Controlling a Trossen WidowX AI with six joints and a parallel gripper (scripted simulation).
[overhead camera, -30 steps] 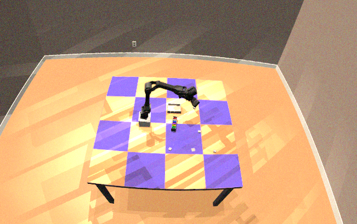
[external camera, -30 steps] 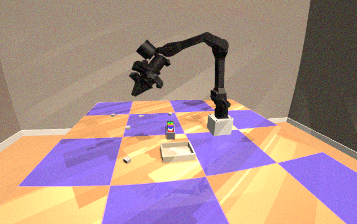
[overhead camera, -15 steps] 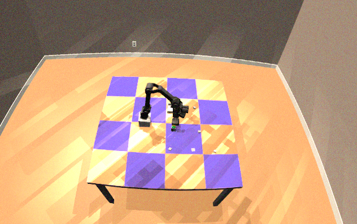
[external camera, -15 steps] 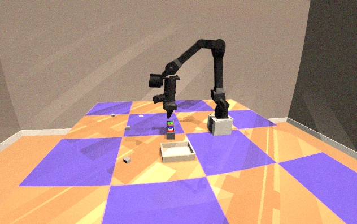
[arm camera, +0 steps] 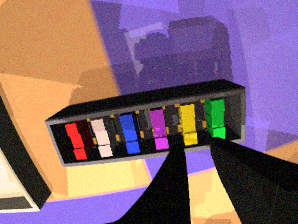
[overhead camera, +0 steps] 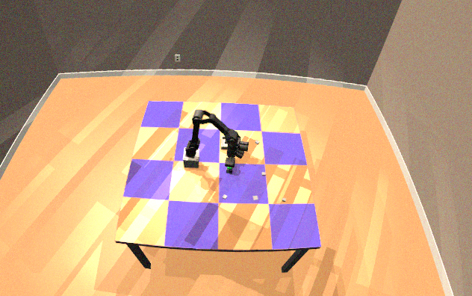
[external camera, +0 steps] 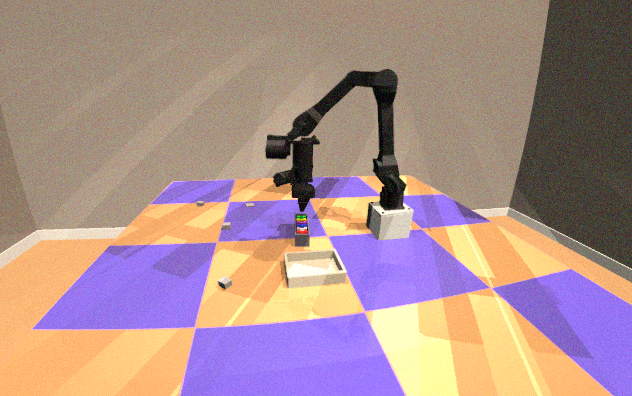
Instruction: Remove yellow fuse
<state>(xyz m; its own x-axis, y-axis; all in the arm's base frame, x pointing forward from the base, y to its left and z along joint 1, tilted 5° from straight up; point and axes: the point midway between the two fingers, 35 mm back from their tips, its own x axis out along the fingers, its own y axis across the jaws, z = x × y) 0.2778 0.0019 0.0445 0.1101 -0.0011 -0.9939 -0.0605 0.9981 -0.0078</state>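
Yellow fuse [arm camera: 188, 124] sat second from one end of the six-fuse block [arm camera: 143, 129], straight beneath the gripper [arm camera: 197, 151], whose narrowly parted fingers gripped nothing and straddled its line, while the one tray [external camera: 314, 268] waited nearer the desk's front edge.

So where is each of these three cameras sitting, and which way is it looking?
Top: high above the room, looking steeply down at the whole table; the entire arm shows.
Exterior: low beyond the table's edge, facing the arm's base across the tray and fuse block; the whole arm shows.
Wrist: on the arm, looking down past the gripper at the yellow fuse; only the two dark fingers show.
Exterior and wrist views share the fuse block and the gripper, set narrowly open and holding nothing.
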